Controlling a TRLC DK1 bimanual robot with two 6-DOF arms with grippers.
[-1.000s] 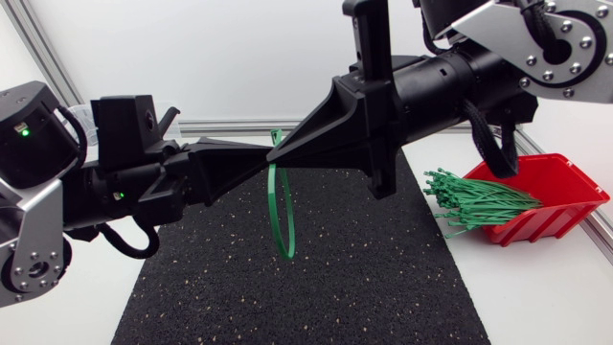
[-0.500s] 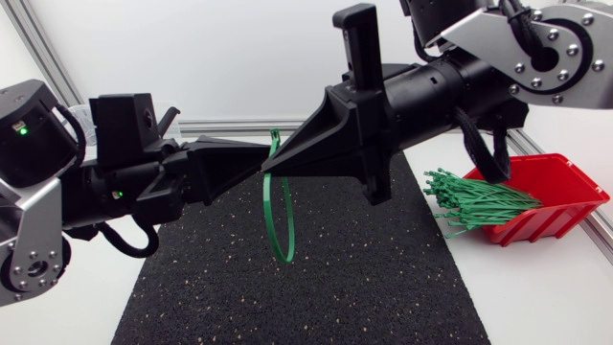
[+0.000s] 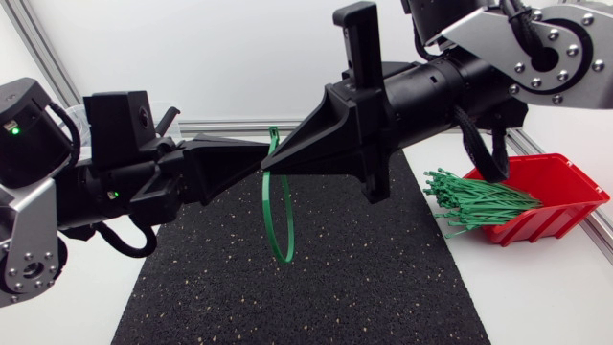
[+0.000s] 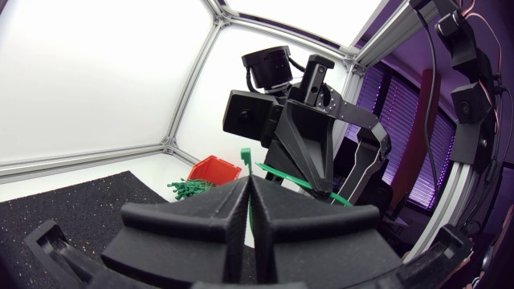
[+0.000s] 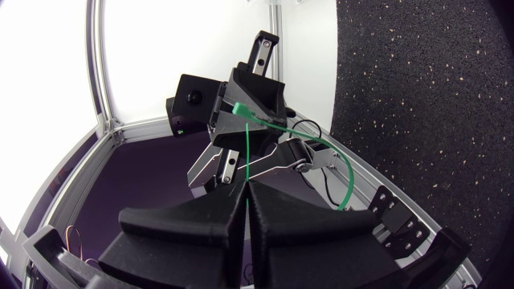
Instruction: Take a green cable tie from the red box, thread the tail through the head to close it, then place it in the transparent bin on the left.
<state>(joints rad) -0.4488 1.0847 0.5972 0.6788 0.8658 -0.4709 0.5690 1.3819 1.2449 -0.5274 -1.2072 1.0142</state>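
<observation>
Left end effector (image 3: 255,160) and right end effector (image 3: 281,164) pinch the cable tie (image 3: 281,257).

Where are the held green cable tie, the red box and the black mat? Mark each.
green cable tie (image 3: 281,257), head view, bottom of its loop
red box (image 3: 567,187), head view, bare inner wall
black mat (image 3: 335,287), head view, bare surface

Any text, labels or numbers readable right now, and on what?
None readable. The red box, the bundled cable ties, the held cable tie, the black mat, the left gripper and the right gripper show no print; the left arm's green light is just a lamp.
</observation>
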